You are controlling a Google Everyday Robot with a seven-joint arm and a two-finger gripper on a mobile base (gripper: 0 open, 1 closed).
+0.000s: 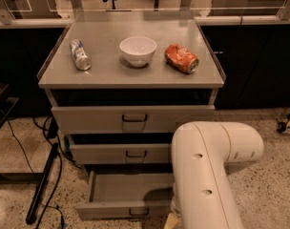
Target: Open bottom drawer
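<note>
The bottom drawer (117, 209) of the grey metal cabinet stands pulled out, its shallow grey tray (130, 188) showing and its small dark handle (138, 212) at the front centre. My white arm (207, 175) comes down in front of the cabinet's right side. The gripper (171, 220) is at the bottom edge of the view, by the drawer's right front corner, mostly hidden by the arm.
The middle drawer (121, 153) and the tall top drawer (133, 119) are above. On the cabinet top lie a crushed silver can (80, 54), a white bowl (138, 50) and an orange can (181, 58). A black pole and cables (42, 185) lie on the floor at left.
</note>
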